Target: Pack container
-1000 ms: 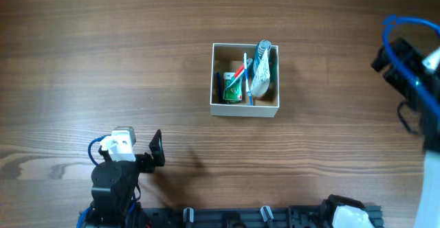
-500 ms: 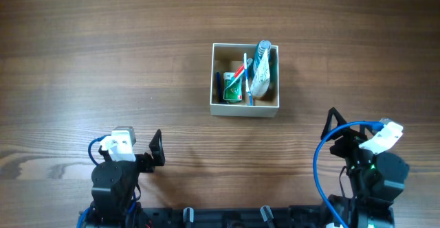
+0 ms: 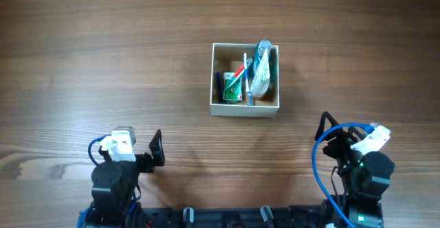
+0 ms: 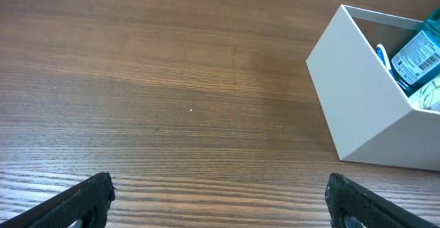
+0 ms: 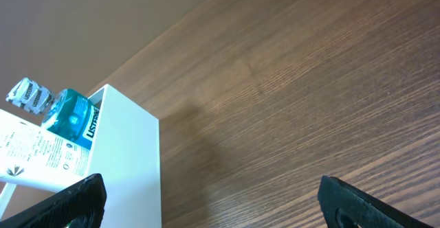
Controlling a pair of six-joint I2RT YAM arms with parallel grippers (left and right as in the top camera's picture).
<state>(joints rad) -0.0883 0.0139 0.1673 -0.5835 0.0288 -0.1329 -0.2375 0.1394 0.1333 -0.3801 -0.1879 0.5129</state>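
Note:
The container (image 3: 215, 77), a square white-walled box, sits at the table's middle and holds a teal mouthwash bottle (image 3: 263, 51), a white tube (image 3: 258, 80), a toothbrush (image 3: 237, 73) and a green packet (image 3: 232, 92). Its white wall shows in the left wrist view (image 4: 364, 115) and the right wrist view (image 5: 127, 166). My left gripper (image 3: 157, 149) is open and empty near the front left edge, well short of the box; its fingers frame bare wood (image 4: 218, 200). My right gripper (image 3: 324, 133) is open and empty at the front right (image 5: 210, 200).
The wooden table (image 3: 103, 63) stretches all round the box. The arm bases and a black rail (image 3: 234, 218) lie along the front edge. A blue cable (image 3: 320, 163) loops beside the right arm.
The right arm has swung from the far right edge down to the front right and settled there, shifting slightly left in the last half second. The left arm and the box are unchanged.

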